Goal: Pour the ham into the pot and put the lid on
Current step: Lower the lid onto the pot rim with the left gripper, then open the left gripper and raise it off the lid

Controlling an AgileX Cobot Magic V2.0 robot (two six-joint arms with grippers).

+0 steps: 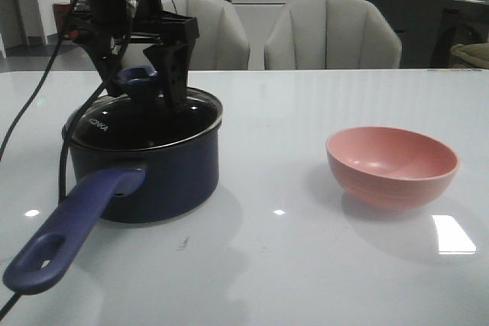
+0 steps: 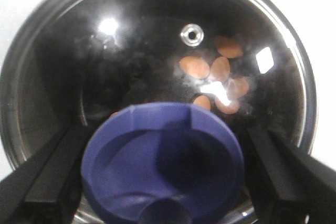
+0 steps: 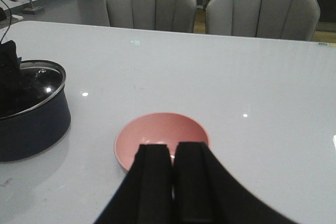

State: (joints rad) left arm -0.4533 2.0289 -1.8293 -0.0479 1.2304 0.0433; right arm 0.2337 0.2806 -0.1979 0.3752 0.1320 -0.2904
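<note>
**Spotter:** Left wrist view first: your left gripper [image 2: 163, 182] has its jaws closed, one dark finger on either side of the blue knob [image 2: 164, 163], with no clear gap on either side. You are clamping it, not just straddling it.

**Operator:** And the lid itself?

**Spotter:** The lid [image 1: 145, 121] sits on the pot [image 1: 145, 177]. Through the glass you can see the ham [image 2: 218, 72], a small cluster of orange-pink pieces on the dark pot floor. In the front view the far rim looks a little higher than the near rim, so I can't tell you it is fully seated.

**Operator:** What should I watch for?

**Spotter:** If you let go and lift out crooked, a finger could catch the knob's edge and drag the lid off centre, or tip it off the rim. A lid that is not seated would slide more easily. The pot's long handle [image 1: 65, 227] points toward you, so a sideways nudge might also turn the whole pot.

**Operator:** The other side?

**Spotter:** Your right gripper [image 3: 173, 177] has its fingers pressed together, holding nothing, and hovers above the pink bowl [image 1: 392, 164]. The bowl looks empty and stands well apart from the pot on the table [image 1: 306, 265].
</note>
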